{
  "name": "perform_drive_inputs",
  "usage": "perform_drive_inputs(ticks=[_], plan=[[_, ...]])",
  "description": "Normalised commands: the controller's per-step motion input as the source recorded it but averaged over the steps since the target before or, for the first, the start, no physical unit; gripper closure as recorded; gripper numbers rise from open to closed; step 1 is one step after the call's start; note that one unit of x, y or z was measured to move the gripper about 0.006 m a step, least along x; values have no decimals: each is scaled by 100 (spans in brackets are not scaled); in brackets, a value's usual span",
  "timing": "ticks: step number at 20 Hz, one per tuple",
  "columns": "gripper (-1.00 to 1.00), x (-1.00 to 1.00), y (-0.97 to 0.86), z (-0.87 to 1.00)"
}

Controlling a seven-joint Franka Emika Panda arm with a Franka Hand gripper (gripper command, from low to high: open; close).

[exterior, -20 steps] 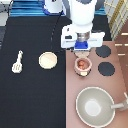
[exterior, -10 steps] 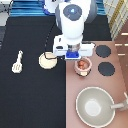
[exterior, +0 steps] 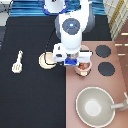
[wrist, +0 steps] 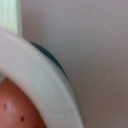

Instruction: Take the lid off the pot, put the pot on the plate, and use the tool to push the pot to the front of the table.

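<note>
Pot (exterior: 83, 67) right of centre, under gripper (exterior: 75, 61); looks light, rigid, best gripped by rim. Gripper spread or pinching: cannot tell.

A large black desk (exterior: 30, 95) fills the exterior view's left and middle. On the exterior view's right a reddish-brown stove counter (exterior: 117, 85) lies directly against it and carries two round black burners (exterior: 102, 50), one below the other. Beyond the desk, along the exterior view's top, there is a blue striped surface (exterior: 25, 6) and, in the right corner, a pale yellowish panel (exterior: 119, 15).
</note>
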Motion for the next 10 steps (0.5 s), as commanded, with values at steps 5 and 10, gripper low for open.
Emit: perform_drive_inputs(ticks=[5,10], plan=[[-100,11,16,-14],[100,5,48,-6]])
